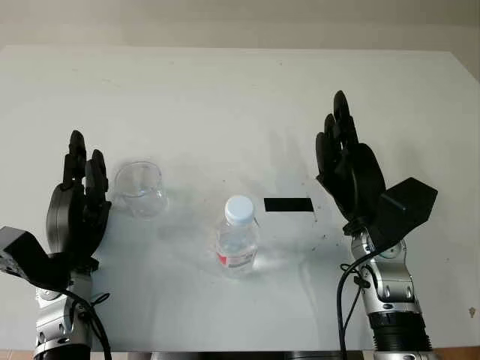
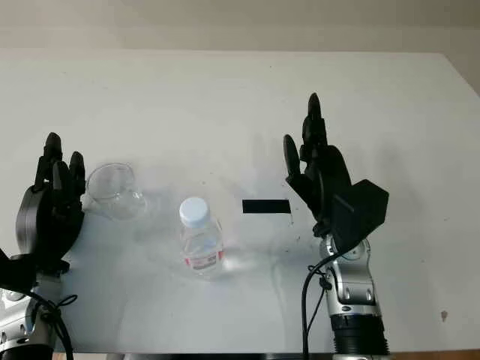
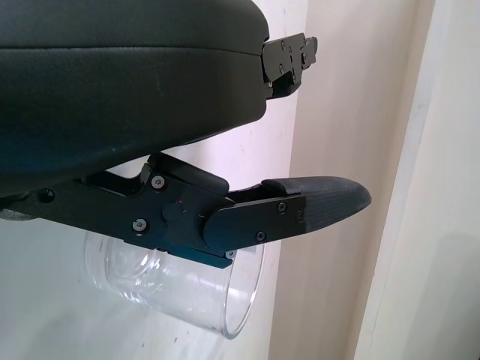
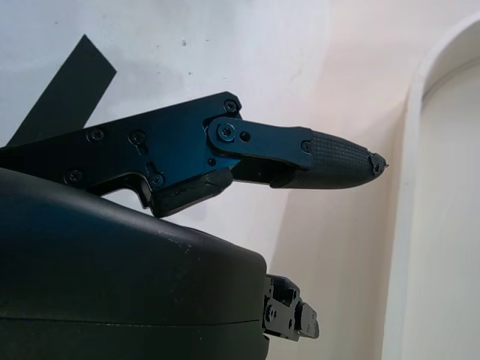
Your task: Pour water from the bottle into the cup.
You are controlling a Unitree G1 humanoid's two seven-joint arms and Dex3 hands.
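Clear plastic capped bottle (image 1: 238,238) mid-table, upright | clear glass cup (image 1: 141,189) just beside open left hand (image 1: 77,206) | right hand (image 1: 349,171) open, holding nothing | risk: cap on, light bottle tips, cup knocked

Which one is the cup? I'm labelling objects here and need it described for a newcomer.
On the white table, look just beside the open left hand. There stands the cup: clear, open-topped, with no cap or label, unlike the white-capped bottle nearer the middle.
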